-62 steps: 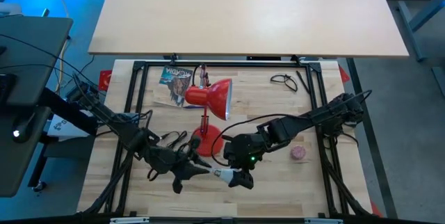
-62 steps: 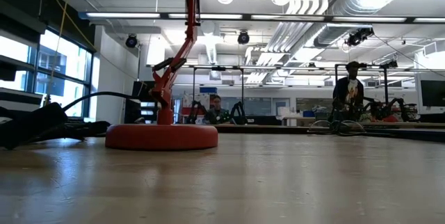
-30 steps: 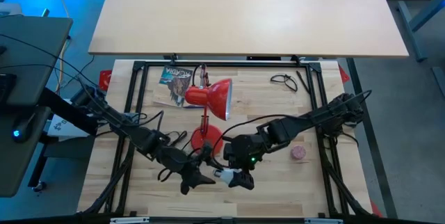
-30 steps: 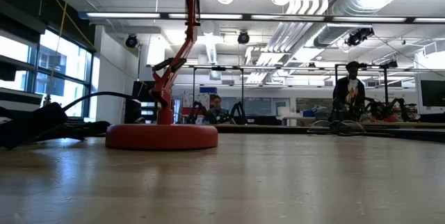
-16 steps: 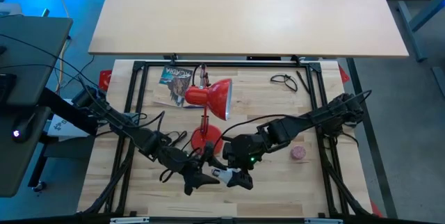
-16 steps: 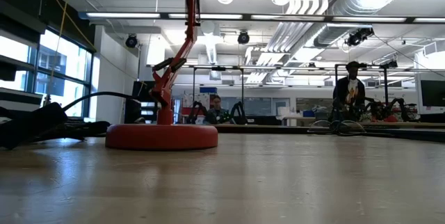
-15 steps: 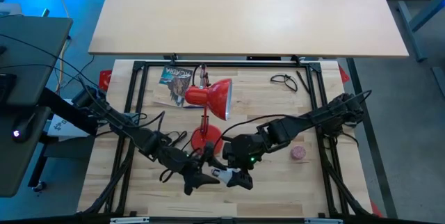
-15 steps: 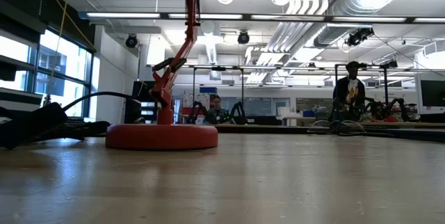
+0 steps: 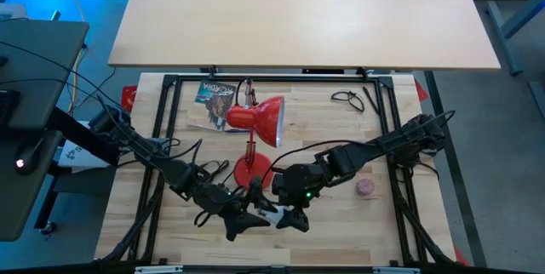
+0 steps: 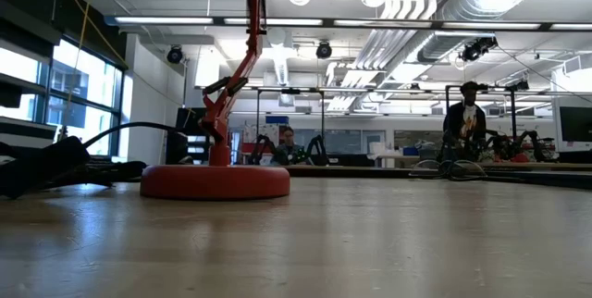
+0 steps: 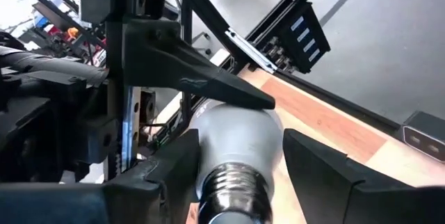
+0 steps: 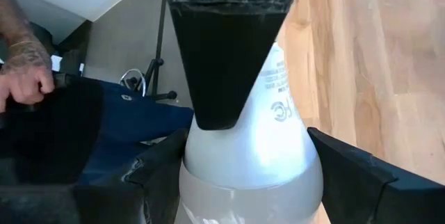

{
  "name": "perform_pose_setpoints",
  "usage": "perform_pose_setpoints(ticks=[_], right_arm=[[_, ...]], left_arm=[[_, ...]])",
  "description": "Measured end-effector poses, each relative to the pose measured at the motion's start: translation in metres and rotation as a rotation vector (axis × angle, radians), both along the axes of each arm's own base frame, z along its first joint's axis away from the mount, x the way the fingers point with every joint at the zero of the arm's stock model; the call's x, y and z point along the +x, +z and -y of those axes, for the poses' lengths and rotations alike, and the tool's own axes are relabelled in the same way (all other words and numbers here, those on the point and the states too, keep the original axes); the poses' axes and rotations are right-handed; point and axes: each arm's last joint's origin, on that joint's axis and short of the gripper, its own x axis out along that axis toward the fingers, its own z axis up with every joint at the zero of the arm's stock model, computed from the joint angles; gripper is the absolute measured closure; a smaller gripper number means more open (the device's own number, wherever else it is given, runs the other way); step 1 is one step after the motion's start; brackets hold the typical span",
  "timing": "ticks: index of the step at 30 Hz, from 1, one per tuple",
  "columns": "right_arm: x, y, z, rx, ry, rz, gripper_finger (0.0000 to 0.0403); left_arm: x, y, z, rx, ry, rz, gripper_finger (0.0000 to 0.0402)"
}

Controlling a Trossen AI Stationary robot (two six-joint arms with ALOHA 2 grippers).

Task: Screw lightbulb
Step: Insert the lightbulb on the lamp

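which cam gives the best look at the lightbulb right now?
Right wrist view: the lightbulb fills the frame, printed glass between the right gripper fingers. Left wrist view shows its screw base and glass between the left gripper fingers. High view: a small white sliver. Low view: nothing.

You'll find grey print and a round logo on the lightbulb [image 12: 257,140]; no word reads clearly.
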Motion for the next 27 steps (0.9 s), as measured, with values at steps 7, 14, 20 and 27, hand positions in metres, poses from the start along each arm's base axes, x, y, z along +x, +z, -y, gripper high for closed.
perform_pose_setpoints(ticks=[7, 14, 20, 27], right_arm=[[0.000, -0.001, 0.000, -0.008, -0.004, -0.001, 0.0143], [0.000, -0.002, 0.000, -0.021, 0.001, -0.002, 0.0143], [0.000, -0.002, 0.000, -0.023, 0.005, 0.004, 0.0143], [0.002, 0.000, 0.001, -0.024, -0.006, 0.032, 0.0143]], left_arm=[[0.000, -0.001, -0.001, 0.008, 0.018, -0.002, 0.0270], [0.000, -0.001, -0.001, 0.002, 0.023, -0.012, 0.0292], [-0.001, 0.001, -0.001, -0.012, 0.023, -0.008, 0.0309], [-0.011, 0.008, -0.004, 0.006, 0.045, -0.019, 0.0284]])
